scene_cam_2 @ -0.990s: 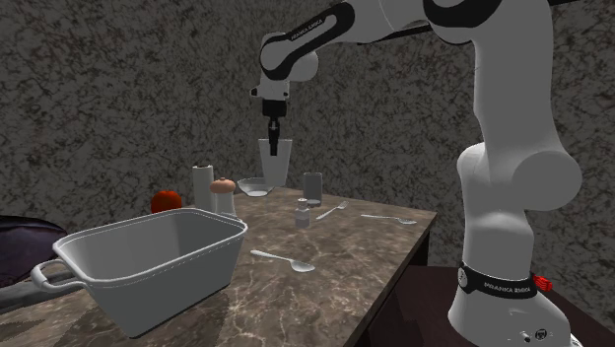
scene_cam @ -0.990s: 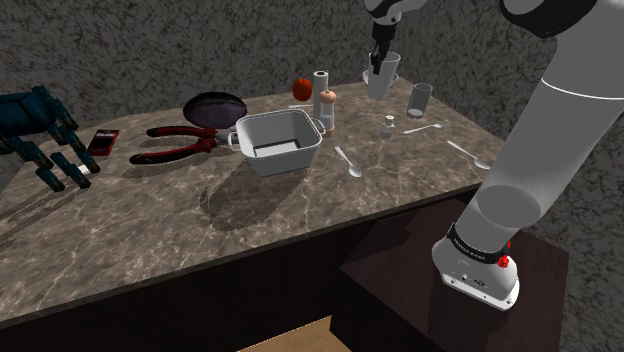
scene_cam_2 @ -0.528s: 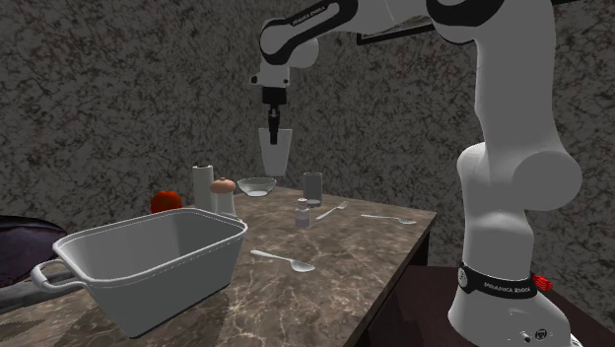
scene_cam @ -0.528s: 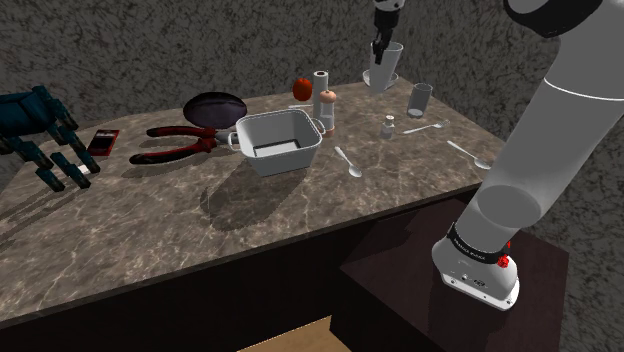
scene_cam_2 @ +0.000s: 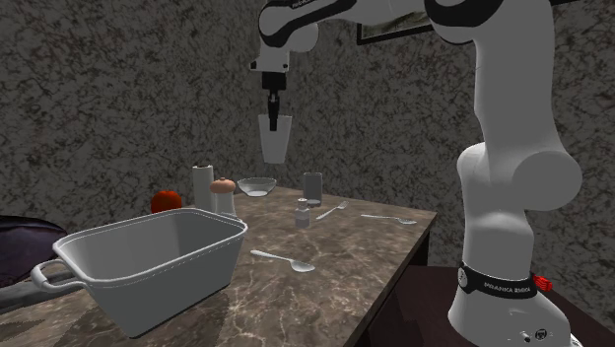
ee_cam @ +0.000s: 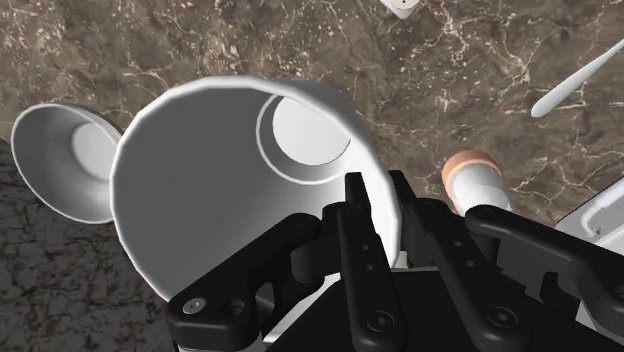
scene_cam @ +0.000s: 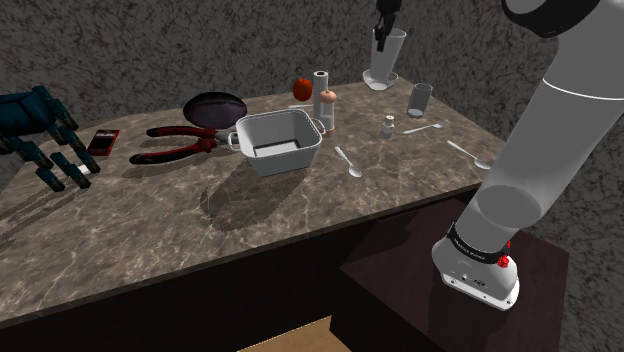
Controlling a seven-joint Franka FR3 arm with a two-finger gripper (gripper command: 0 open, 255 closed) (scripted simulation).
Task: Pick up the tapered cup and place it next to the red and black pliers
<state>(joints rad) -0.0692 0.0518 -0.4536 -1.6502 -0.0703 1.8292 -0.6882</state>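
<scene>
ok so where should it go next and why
Probably carry the cup toward the shoulder view's left at this height. The gripper clasps its rim, it hangs well above the table, and the square pot stands between it and the pliers.

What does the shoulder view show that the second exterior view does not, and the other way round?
Shoulder view: the red and black pliers, a small red and black box and a dark blue object. Second exterior view: the arm's wrist above the gripper, and the clear gap between the tapered cup and the small bowl below. Both: the gripper clasping the cup's rim, the grey pot, a spoon.
</scene>
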